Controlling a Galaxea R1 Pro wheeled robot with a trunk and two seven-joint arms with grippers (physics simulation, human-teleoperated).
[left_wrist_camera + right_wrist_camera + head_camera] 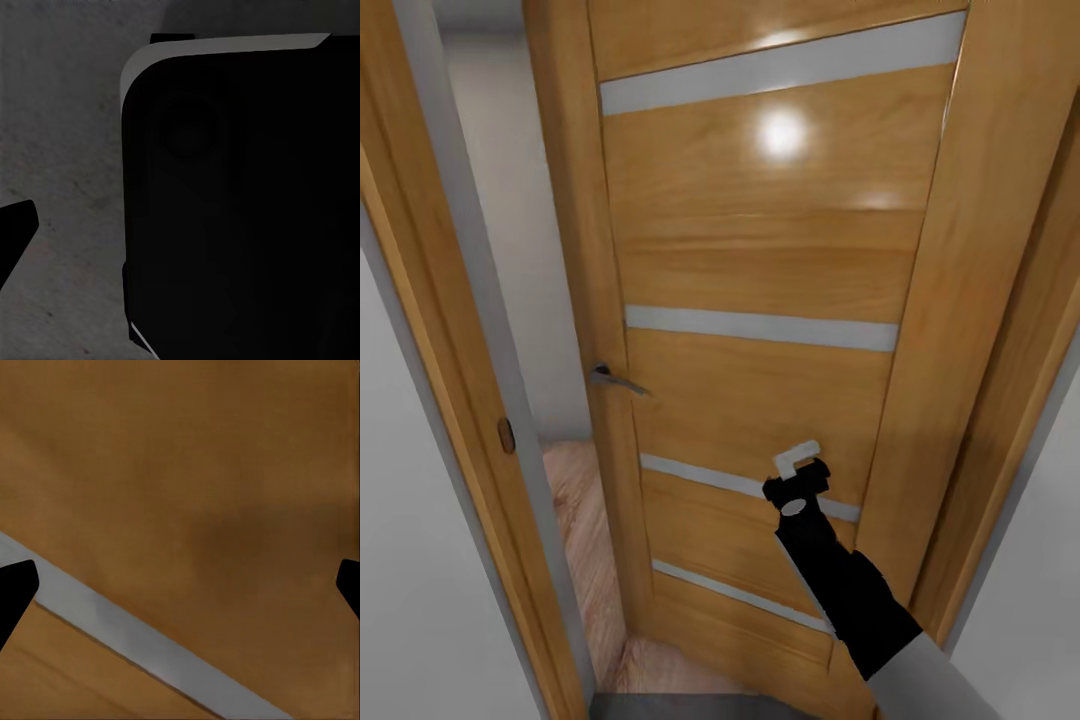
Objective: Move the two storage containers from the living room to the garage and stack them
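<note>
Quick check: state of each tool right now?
Left tool: cannot be told.
Right tool: open, empty, facing the wooden door.

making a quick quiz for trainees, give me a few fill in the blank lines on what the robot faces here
1. The right gripper is held up against a wooden ____.
2. The door stands slightly ____, leaving a gap at its handle side.
3. Through the gap, a light ____-plank floor shows.
4. The door handle is made of grey ____.

Missing words: door; open; wood; metal
</note>
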